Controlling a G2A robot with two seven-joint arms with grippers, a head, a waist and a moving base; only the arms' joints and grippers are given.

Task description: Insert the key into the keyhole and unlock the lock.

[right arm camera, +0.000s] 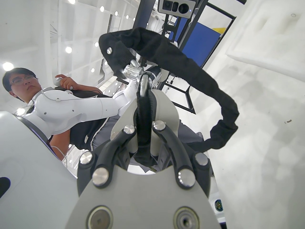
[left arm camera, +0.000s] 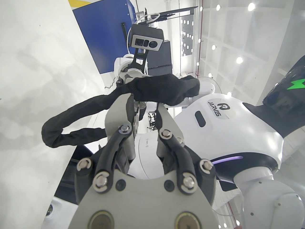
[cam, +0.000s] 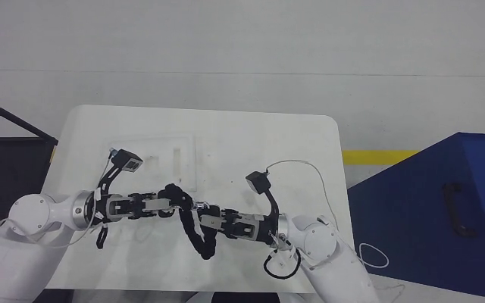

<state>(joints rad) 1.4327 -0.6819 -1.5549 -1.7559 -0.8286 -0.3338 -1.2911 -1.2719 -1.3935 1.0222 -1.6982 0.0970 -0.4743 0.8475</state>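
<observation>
White bench [cam: 265,144] surface is lying open behind the arms, which are being held near its front edge (a blue cabinet [cam: 424,212] is standing past the right side). From above, the lock [cam: 198,235], a black-sleeved loop, is hanging between the left gripper [cam: 173,199] and the right gripper [cam: 204,220]. The left jaws, slightly parted, are open at its sleeved end. In the right wrist view, the right jaws are being pressed together on the black sleeve, just beside the lock's metal head.
</observation>
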